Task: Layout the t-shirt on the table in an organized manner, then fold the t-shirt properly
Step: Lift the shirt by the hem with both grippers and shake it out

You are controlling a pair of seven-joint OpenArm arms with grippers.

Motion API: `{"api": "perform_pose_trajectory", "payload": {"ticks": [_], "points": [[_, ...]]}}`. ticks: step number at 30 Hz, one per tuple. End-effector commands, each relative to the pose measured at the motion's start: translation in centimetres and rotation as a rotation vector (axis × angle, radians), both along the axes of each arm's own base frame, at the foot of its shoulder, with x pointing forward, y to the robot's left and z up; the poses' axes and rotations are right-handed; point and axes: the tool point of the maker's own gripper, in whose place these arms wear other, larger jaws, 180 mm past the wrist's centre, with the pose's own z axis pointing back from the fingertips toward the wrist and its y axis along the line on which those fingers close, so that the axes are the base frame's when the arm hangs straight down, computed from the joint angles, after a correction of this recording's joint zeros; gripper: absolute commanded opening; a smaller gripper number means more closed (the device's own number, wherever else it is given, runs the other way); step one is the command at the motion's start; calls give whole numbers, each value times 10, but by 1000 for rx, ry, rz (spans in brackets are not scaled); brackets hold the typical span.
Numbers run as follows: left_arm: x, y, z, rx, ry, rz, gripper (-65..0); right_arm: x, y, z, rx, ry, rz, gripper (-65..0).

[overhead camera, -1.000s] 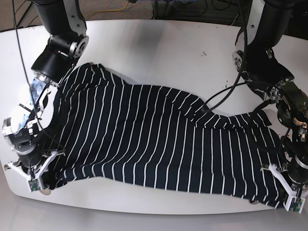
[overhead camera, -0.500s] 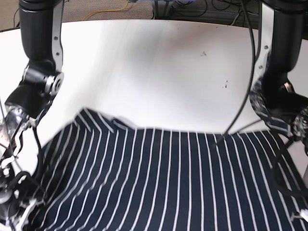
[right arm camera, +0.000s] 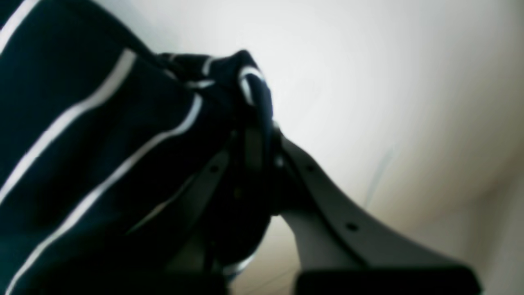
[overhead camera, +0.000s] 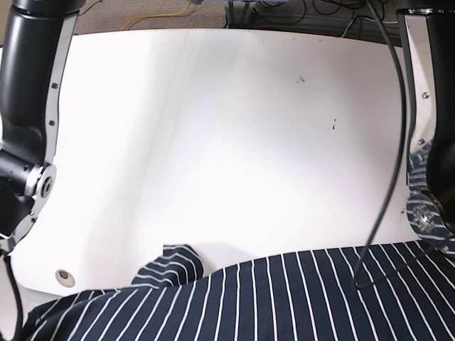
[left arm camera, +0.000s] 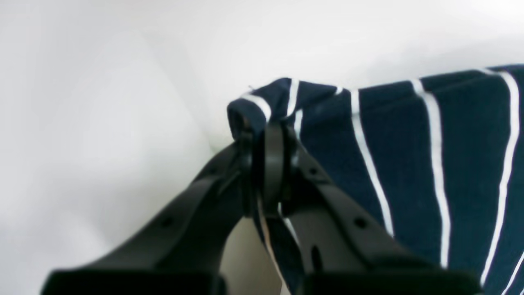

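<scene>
Holding the t-shirt (overhead camera: 284, 298) up by two corners, one per side. Left gripper (left arm camera: 268, 164) is clenched on a bunched bit of striped hem; cloth curls over the tips and hangs off to one side in the left wrist view. Right gripper (right arm camera: 254, 155) is clamped the same way on its own corner, fabric wadded over the tips and draping away. Neither gripper shows in the base view, only the arms at the frame edges.

Where the shirt is: stretched across the bottom of the base view, along the near edge of the table (overhead camera: 227, 142). One small flap (overhead camera: 174, 259), prob a sleeve, sticks up from the shirt's upper edge. Most of the tabletop behind it is bare white w/ a few dark specks.

Step, as I read it: layout phase, not folding yet. Shirt is spread wide btwn my two grips but isn't lying flat on the table.

Next move, I'd say: carry both corners fwd over the table together, keep tension even so the stripes stay straight, lower so the trailing part lands first and the body rolls out flat, then let go. Watch the loose flap, it could tuck under. Can't tell which end of the shirt I'm holding
</scene>
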Motion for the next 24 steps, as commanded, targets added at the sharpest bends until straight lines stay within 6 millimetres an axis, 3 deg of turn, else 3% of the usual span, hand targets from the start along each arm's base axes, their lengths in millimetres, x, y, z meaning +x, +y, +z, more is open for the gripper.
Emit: {"api": "perform_pose_trajectory", "payload": {"ticks": [1,5,8,12,16,24], "points": [[-2,-1,15,-4,-26,-12,-650,-11,-9,23,-2,-48,-33,-650],[2,0,10,-8,-10,-17,-650,-11,-14,18,4,-24,-55,-650],[15,-1,-15,-8,48,-19,-650,-7,-19,1,8,18,-75,-650],[18,0,-37,-2,81,-6,-650,-16,-32,-22,-6,32,-113,-650],[20,-1,-68,17,123,14,-650,-24,-40,-63,1,77,-143,-650],[18,-6,-144,66,238,46,-650,-49,-53,-169,3,231,-197,-650]]}}
